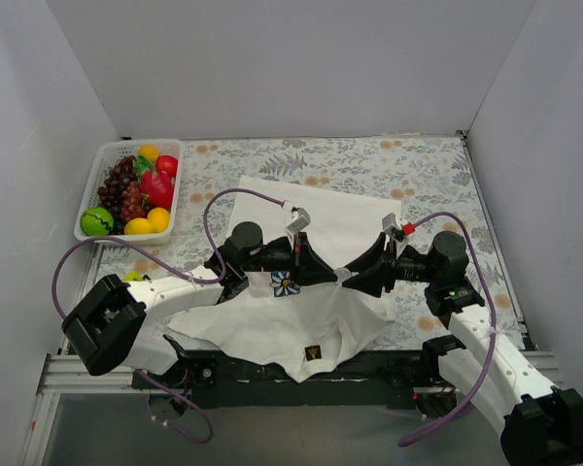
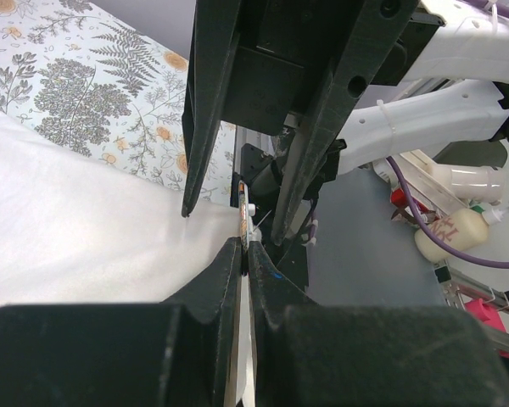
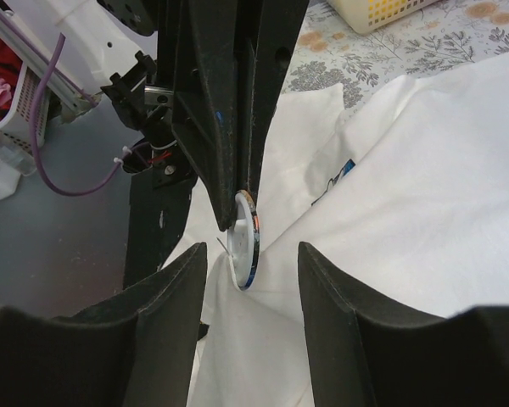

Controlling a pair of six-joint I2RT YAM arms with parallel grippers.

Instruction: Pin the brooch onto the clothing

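Note:
The white T-shirt (image 1: 272, 320) lies crumpled at the table's near edge, its flower print (image 1: 285, 283) and black-gold label (image 1: 313, 353) showing. My left gripper (image 1: 321, 270) is shut on the brooch (image 3: 247, 242), which it holds on edge with its pale back and thin pin turned towards bunched cloth (image 3: 390, 195). The cloth touches the brooch's lower edge. In the left wrist view the brooch (image 2: 242, 197) shows edge-on just past the closed left gripper (image 2: 243, 244). My right gripper (image 3: 253, 275) is open, one finger on each side of the brooch and the raised fold, gripping nothing.
A white basket (image 1: 95, 167) of toy fruit stands at the back left on the floral tablecloth (image 1: 369, 160). Purple cables (image 1: 214, 209) loop over both arms. White walls close in the back and sides. Bottles (image 2: 458, 233) stand below the table's near edge.

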